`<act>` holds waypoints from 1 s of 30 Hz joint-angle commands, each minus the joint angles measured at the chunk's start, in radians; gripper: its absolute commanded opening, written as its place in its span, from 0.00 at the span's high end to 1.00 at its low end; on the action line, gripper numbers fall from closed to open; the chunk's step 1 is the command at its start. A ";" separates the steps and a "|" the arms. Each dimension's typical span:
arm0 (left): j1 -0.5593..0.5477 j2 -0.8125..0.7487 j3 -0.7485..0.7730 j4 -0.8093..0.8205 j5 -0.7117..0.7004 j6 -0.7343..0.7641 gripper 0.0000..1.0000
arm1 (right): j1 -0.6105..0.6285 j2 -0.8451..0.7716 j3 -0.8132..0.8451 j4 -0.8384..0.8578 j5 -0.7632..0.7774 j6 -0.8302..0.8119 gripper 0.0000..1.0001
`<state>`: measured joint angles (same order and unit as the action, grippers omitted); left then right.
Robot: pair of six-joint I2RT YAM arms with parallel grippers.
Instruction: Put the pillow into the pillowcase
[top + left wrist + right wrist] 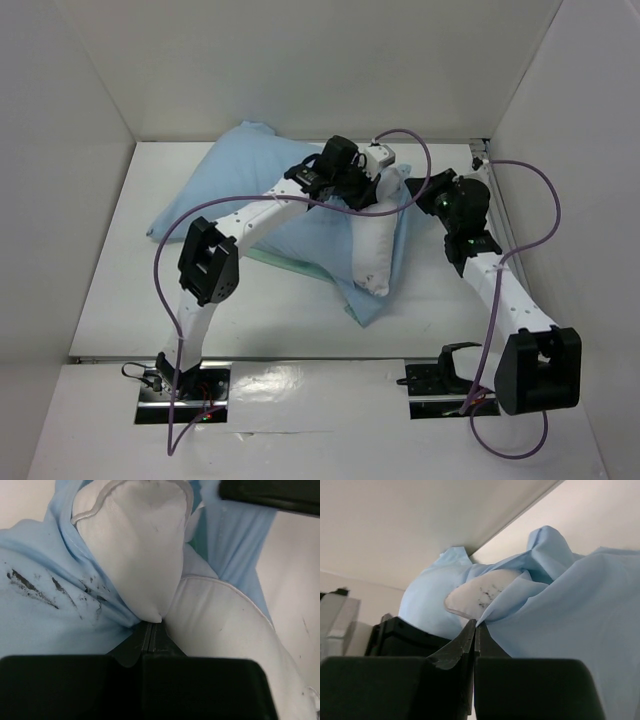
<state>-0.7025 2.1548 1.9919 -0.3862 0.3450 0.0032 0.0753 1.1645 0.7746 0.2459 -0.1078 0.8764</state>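
**Closed jaws meet blue cloth**

The right gripper (474, 626) has its black jaws pressed together at a fold of the light blue pillowcase (580, 615), which billows up to the right. A white corner of the pillow (479, 596), flecked with dark marks, pokes out of the cloth just above the tips.

pillow (375, 255) mostly inside pillowcase (225, 180), underside hidden

A flat white table (120, 310) sits inside a plain white enclosure. A back wall (320, 60) stands along its far edge, while a left wall (50, 200) and a right wall (590, 170) slant out on either side. A thin metal strip (300, 358) runs across the near edge, and in front of it a glossy white ledge (320, 410) shows soft reflections
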 commanded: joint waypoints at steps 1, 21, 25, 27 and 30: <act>-0.018 0.125 -0.093 -0.362 0.040 0.011 1.00 | -0.039 -0.172 0.175 0.558 0.042 0.038 1.00; -0.028 0.080 -0.361 -0.320 0.184 0.021 1.00 | -0.048 0.047 0.330 0.757 -0.113 0.058 1.00; -0.005 0.071 -0.393 -0.284 0.184 -0.018 1.00 | -0.057 0.080 0.330 0.869 -0.203 0.159 1.00; 0.009 0.095 -0.355 -0.272 0.184 -0.040 1.00 | -0.057 0.060 0.283 0.921 -0.242 0.219 1.00; 0.018 0.109 -0.288 -0.263 0.193 -0.063 1.00 | -0.066 -0.009 0.237 0.858 -0.286 0.245 1.00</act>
<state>-0.6575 2.1281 1.7802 -0.1822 0.4431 -0.0006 0.0578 1.3117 0.8825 0.4866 -0.4358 0.9833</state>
